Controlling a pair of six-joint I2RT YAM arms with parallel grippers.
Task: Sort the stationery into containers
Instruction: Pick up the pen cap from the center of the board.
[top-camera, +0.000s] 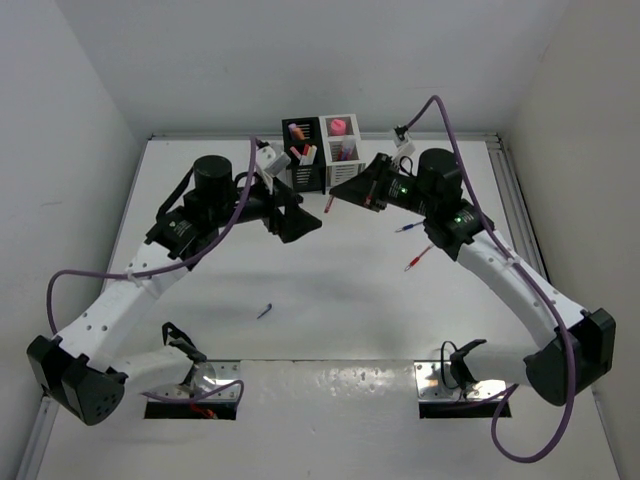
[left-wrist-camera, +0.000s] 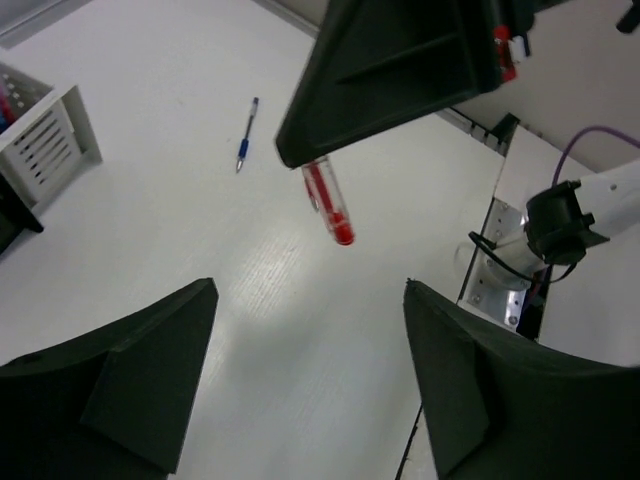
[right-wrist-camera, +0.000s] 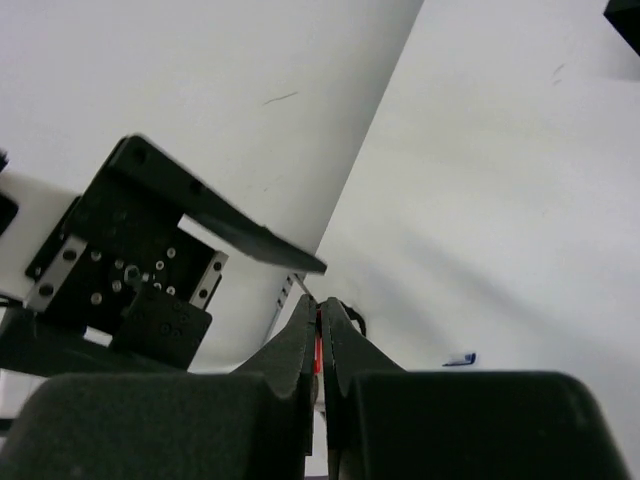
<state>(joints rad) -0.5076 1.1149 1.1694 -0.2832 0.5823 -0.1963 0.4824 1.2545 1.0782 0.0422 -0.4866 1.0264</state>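
The right claw (top-camera: 342, 189) is pinched fully shut on a red pen (top-camera: 328, 204), which sticks out from its closed tips over the worktop (top-camera: 330, 300). The pen does not touch the surface. In the left wrist view the pen (left-wrist-camera: 330, 205) slants out from under that claw, its red end pointing away from it. The left claw (top-camera: 300, 212) stands wide open and holds nothing. It sits just beside the right claw, its spread fingers (left-wrist-camera: 130, 380) facing the held pen.

Close behind both claws stand the joined containers. The black holder (top-camera: 303, 150) is behind the left claw and the white holder (top-camera: 340, 140) behind the right one, each with pink and other pieces inside. The two claws crowd the space in front of the holders.

Loose stationery lies on the right claw's outer side: a blue pen (top-camera: 407, 228) and, nearer the arm bases, a red-and-white pen (top-camera: 418, 259). A small dark-blue pen (top-camera: 264, 311) lies well apart from the left claw, toward the bases. Purple cables (top-camera: 240, 215) loop along both arms
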